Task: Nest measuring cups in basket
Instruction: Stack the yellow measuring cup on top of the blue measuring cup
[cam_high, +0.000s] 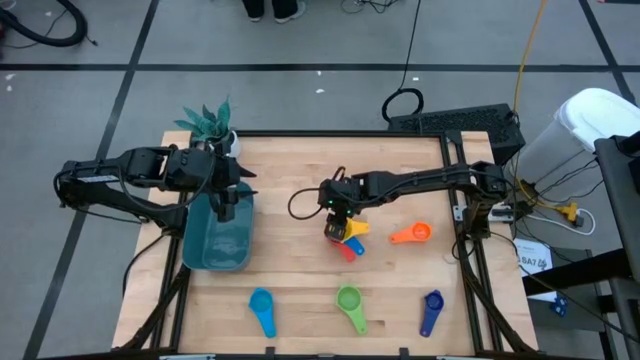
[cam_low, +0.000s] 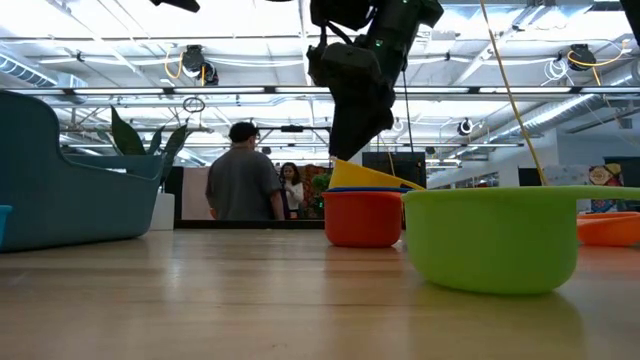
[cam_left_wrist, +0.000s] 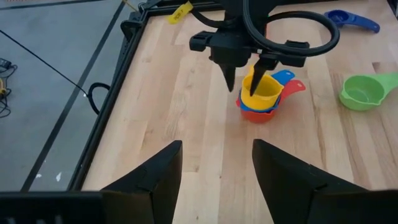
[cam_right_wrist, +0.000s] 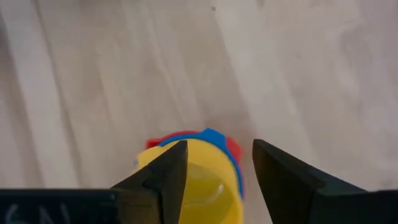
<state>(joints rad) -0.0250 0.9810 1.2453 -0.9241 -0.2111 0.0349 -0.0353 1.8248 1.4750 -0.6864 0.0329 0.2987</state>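
Nearest the low camera, the green cup (cam_low: 490, 238) is sitting upright on the wooden table (cam_low: 200, 300), and just behind it the stack is standing: a red cup (cam_low: 362, 217) at the bottom, a blue one inside it, and the yellow cup (cam_low: 366, 177) tilting on top, not seated flat.

Directly over that stack the right gripper (cam_left_wrist: 250, 73) is hanging with its fingers parted, one finger outside the yellow cup's rim and the other reaching into its bowl, so it is straddling the wall rather than clamping it. In the high view the stack's handles are fanning out to the right and lower right, and the stack is lying at the table's middle, right under the right arm's reach; that arm is plainly the nearer one.

Farther off, the orange cup (cam_high: 411, 234) is lying just right of the stack, while the light blue cup (cam_high: 263, 309) and dark blue cup (cam_high: 431, 311) are waiting with the green one along the near edge, well apart.

On the left the teal basket (cam_high: 218, 240) is holding no cup that I can see, and the left gripper (cam_high: 226, 206) is hovering over it, fingers spread. A potted plant (cam_high: 210, 122) is standing at the table's far corner behind the basket. Beyond the table, people are standing in a lit room.
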